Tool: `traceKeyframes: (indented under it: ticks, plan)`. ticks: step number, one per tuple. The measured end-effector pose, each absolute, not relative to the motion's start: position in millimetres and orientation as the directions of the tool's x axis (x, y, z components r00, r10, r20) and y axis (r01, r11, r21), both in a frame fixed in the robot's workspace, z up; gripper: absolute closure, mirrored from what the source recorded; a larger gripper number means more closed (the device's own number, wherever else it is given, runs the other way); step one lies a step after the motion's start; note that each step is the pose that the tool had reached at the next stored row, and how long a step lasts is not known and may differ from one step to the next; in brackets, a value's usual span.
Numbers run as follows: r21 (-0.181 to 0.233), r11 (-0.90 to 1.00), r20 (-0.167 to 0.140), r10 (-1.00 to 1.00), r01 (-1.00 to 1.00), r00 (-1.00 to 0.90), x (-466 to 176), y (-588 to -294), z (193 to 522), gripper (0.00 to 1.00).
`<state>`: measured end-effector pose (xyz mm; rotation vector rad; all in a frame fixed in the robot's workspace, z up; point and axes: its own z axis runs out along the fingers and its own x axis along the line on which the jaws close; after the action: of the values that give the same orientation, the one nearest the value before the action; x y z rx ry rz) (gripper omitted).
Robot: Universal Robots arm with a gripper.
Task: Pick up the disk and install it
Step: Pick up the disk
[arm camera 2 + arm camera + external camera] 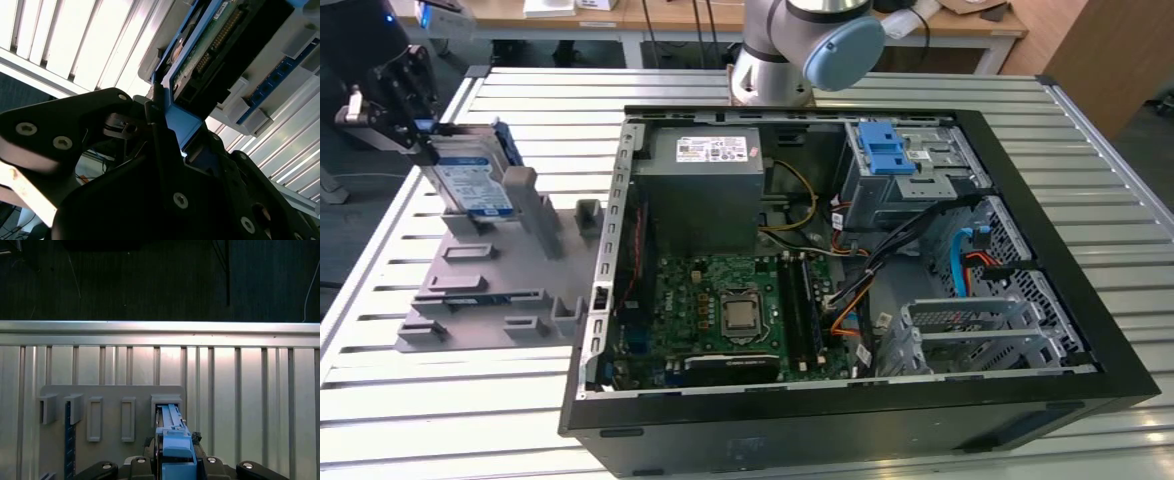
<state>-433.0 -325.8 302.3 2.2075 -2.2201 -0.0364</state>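
Note:
The disk stands on edge in a slot of the grey holder plate, at the exterior view's left. It is silver with a white-and-blue label and a blue carrier frame. My gripper reaches it from the far left and is shut on its upper end. In the first wrist view the disk's blue edge runs from between my fingers down into a slot of the holder plate. In the second wrist view the disk's green circuit side shows, with its blue frame clamped in my gripper.
An open black computer case lies on the slatted metal table, on the exterior view's right. Inside are a motherboard, a grey power-supply box and a drive cage with a blue latch. The arm's base stands behind the case.

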Motion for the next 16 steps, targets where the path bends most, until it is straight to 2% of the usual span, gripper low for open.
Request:
traceKeyframes:
  ticks: [16]
  plan:
    - [0.024,0.006,-0.009,-1.0,-1.0,-0.006,-433.0,-325.8,311.7,0.64]
